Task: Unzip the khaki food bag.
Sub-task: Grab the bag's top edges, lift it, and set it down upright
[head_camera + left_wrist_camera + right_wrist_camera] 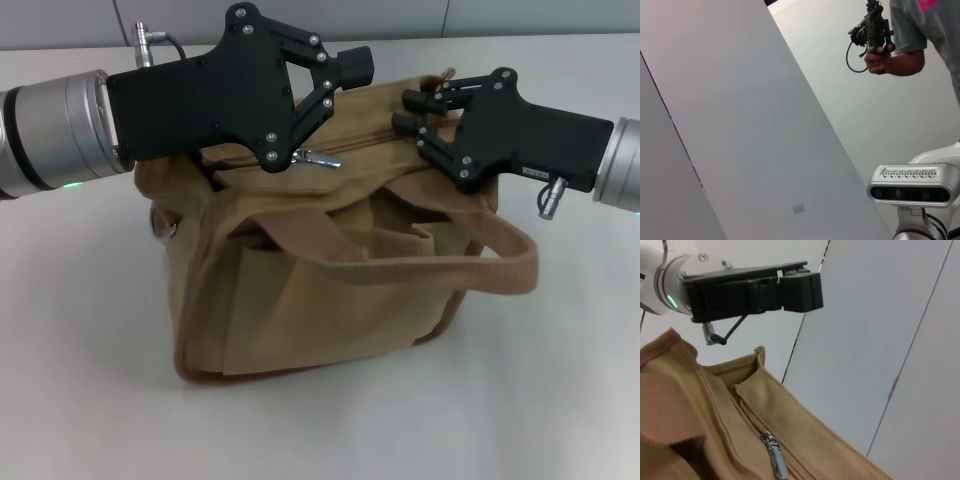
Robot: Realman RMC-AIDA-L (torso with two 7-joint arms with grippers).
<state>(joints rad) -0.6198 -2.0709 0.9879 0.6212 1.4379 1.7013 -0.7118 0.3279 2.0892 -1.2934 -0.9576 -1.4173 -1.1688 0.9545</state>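
Note:
The khaki food bag [330, 290] stands on the white table, its zipper line shut along the top. The silver zipper pull [318, 157] lies flat on the top, toward the bag's left end, and nothing grips it. My left gripper [355, 65] hovers over that end with its fingers together and nothing between them, its body just above the pull. My right gripper [406, 111] hangs over the bag's right end, fingers slightly apart and holding nothing. The right wrist view shows the pull [775, 457] close by and the left gripper [800, 290] beyond it.
One wide strap handle [500, 262] droops over the bag's front right. White table [70, 350] surrounds the bag. In the left wrist view a person's hand holds a black device [872, 30] beside grey wall panels, and the robot's head camera [912, 186] shows.

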